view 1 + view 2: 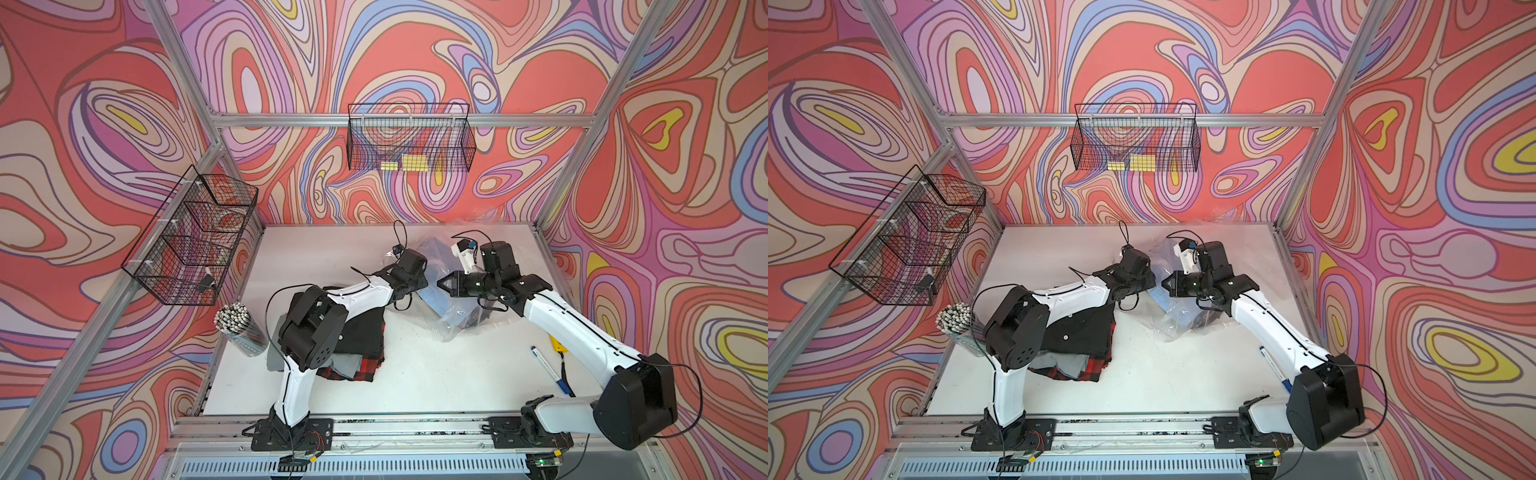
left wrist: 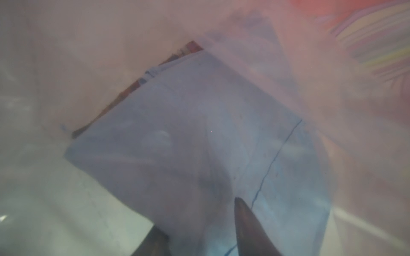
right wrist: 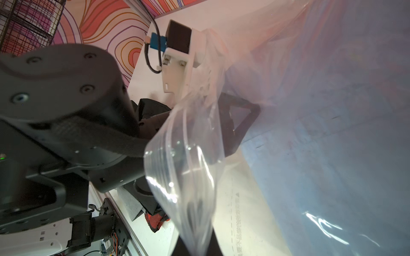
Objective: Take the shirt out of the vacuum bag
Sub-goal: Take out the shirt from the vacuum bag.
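The vacuum bag (image 1: 453, 324) (image 1: 1169, 328) is clear crinkly plastic lying at the table's right middle. A folded light blue shirt (image 1: 432, 301) (image 2: 199, 122) is inside it. My left gripper (image 2: 196, 213) has reached into the bag's mouth. Its fingers stand apart, with a corner of the shirt between them and one finger partly under the cloth. My right gripper (image 1: 442, 284) (image 3: 195, 246) is shut on the bag's mouth edge (image 3: 184, 166) and holds it lifted. The bag's valve is out of view.
A pile of folded black, grey and red plaid clothes (image 1: 357, 349) lies under my left arm. A cup of white-tipped sticks (image 1: 239, 328) stands at the table's left edge. A marker (image 1: 548, 368) lies beside my right arm. Wire baskets hang on the left wall (image 1: 191, 237) and back wall (image 1: 409, 137).
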`<state>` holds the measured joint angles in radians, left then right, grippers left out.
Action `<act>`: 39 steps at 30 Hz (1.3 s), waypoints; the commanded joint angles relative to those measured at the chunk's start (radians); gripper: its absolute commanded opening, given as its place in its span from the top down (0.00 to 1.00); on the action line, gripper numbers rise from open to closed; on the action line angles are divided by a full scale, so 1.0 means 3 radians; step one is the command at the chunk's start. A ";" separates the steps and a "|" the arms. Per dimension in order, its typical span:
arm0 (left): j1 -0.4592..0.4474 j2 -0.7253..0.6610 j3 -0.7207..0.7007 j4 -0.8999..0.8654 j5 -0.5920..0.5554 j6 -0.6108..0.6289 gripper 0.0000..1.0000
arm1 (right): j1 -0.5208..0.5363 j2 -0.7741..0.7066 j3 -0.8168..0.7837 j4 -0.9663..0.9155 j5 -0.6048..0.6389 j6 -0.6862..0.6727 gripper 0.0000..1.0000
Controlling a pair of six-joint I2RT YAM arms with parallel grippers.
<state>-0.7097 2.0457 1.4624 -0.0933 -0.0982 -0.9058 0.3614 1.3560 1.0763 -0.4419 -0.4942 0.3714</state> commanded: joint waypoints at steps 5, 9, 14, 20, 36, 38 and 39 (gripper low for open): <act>-0.0107 0.0012 -0.0050 0.0135 -0.0416 -0.0043 0.54 | 0.0012 -0.0047 -0.0003 0.0005 0.0022 -0.0027 1.00; -0.0203 -0.0051 -0.0323 0.0631 -0.0507 -0.0044 0.53 | 0.0012 -0.0031 -0.0006 0.0036 0.0006 -0.0003 1.00; -0.0242 0.0088 -0.0345 0.0955 -0.0437 -0.0121 0.53 | 0.0010 -0.0040 0.0007 0.0037 0.0007 0.0015 1.00; -0.0243 0.0047 -0.0611 0.1517 -0.0446 -0.0189 0.53 | 0.0012 -0.0067 0.0017 0.0007 0.0022 0.0000 1.00; -0.0247 0.0239 -0.0387 0.1583 -0.0263 -0.0386 0.79 | 0.0009 -0.0032 -0.0005 0.0050 -0.0009 0.0028 1.00; -0.0253 0.0268 -0.0321 0.1561 -0.0224 -0.0411 0.73 | 0.0008 -0.0024 -0.0017 0.0066 -0.0025 0.0042 1.00; -0.0266 0.0273 -0.0309 0.1564 -0.0246 -0.0410 0.69 | 0.0012 -0.0026 -0.0025 0.0082 -0.0039 0.0052 1.00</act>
<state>-0.7780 2.1052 1.3327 0.3492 -0.1997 -1.0172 0.3614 1.3560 1.0760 -0.4419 -0.4873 0.3801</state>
